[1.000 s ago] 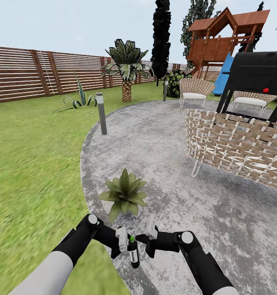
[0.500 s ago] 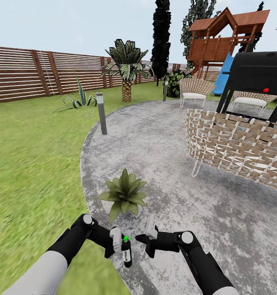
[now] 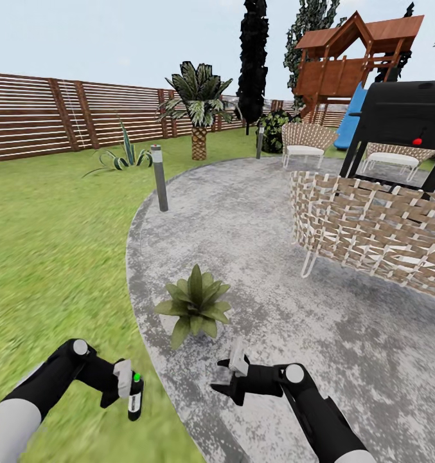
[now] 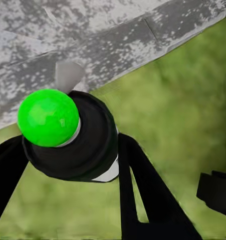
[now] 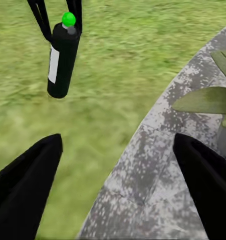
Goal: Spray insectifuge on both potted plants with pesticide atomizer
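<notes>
A round grey patio (image 3: 256,212) bordered by lawn (image 3: 50,244) fills the scene, with a slatted fence (image 3: 50,119) at 10 o'clock and a wicker chair (image 3: 371,231) at 2 o'clock. The bottle (image 3: 135,397) is clamped upright in the left gripper (image 3: 128,388) over grass at 10 o'clock, so pickup is judged done and spraying left; the right gripper (image 3: 233,373) is held spread and empty. The plant (image 3: 195,303) stands at the patio edge near 12 o'clock, with open room around it; the chair is well apart.

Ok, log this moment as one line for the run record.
left tool: shut on pesticide atomizer, over lawn | right tool: open, empty | potted plant: on patio edge, ahead
</notes>
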You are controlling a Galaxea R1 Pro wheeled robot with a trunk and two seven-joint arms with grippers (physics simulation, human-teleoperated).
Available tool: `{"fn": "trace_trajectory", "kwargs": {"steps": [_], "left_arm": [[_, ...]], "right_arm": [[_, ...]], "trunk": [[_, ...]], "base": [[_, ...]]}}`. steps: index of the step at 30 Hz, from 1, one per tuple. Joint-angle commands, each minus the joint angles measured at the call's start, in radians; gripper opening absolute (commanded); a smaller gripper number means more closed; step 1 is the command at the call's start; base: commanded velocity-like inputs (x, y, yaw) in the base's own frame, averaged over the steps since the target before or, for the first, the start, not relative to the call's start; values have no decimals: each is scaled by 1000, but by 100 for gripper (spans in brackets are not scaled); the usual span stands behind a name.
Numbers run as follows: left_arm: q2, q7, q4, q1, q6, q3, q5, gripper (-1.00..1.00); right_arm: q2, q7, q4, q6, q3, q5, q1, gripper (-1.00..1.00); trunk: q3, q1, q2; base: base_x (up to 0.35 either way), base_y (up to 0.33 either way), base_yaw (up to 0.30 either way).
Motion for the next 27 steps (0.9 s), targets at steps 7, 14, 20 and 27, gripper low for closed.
{"fn": "trace_trajectory", "kwargs": {"steps": [7,14,20,27], "left_arm": [[4,182,45,0,10,71,16,-100],[-33,314,155,-1,23,194,56,-100],[-41,377,149,-4,317,293,63,-100],[-42,294,144,-13,480,280,52,-100]], "right_arm": [[-42,-43,113,-13,-5,15,0,100],[-146,-476,547,-195,-4,6,2,100],[-145,-1033,892,-326,-5,-126,4,100],[-146,-1214,936,-330,-4,-430,5,100]], "trunk": [[-1,0,0],[-1,0,0],[-1,0,0],[-1,0,0]], "base": [[0,0,0],[0,0,0],[0,0,0],[0,0,0]]}}
